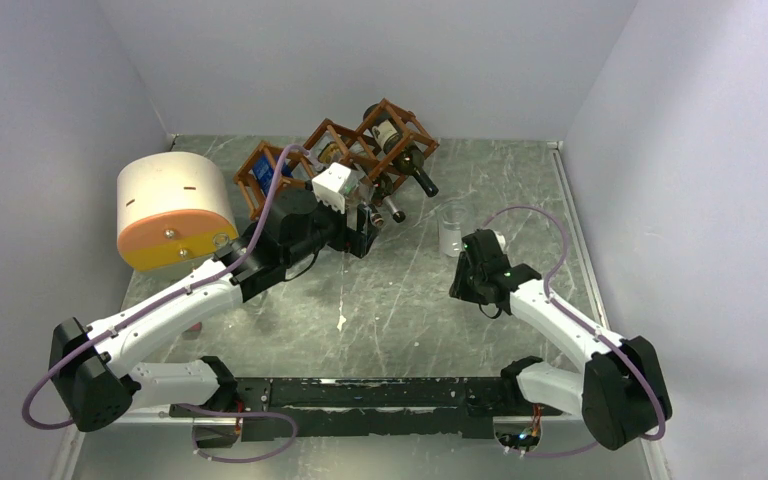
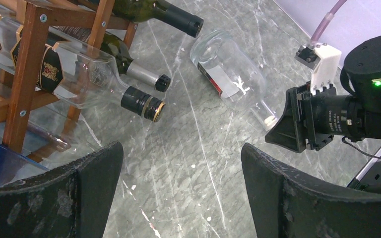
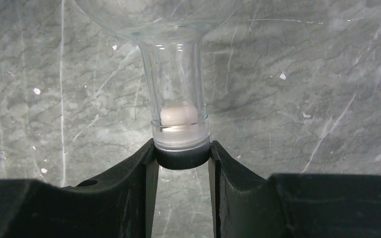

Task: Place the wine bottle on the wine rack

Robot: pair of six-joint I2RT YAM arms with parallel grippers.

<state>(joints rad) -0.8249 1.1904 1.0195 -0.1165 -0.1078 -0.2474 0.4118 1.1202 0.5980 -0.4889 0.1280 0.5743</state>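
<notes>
Right wrist view: my right gripper (image 3: pixel 182 154) pinches the capped neck of the clear wine bottle (image 3: pixel 174 69), which lies sideways, near the wine rack (image 1: pixel 335 150) but apart from it. My left arm stretches forward to the rack, its left gripper (image 2: pixel 181 158) spread wide.

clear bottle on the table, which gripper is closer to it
Right. The right gripper has its fingers shut on the clear bottle at its capped neck; the left gripper hangs open beside the wine rack, apart from the bottle.

One wine rack (image 2: pixel 27 69), one cylinder (image 1: pixel 170 205), at least four bottles (image 2: pixel 228 69)
</notes>
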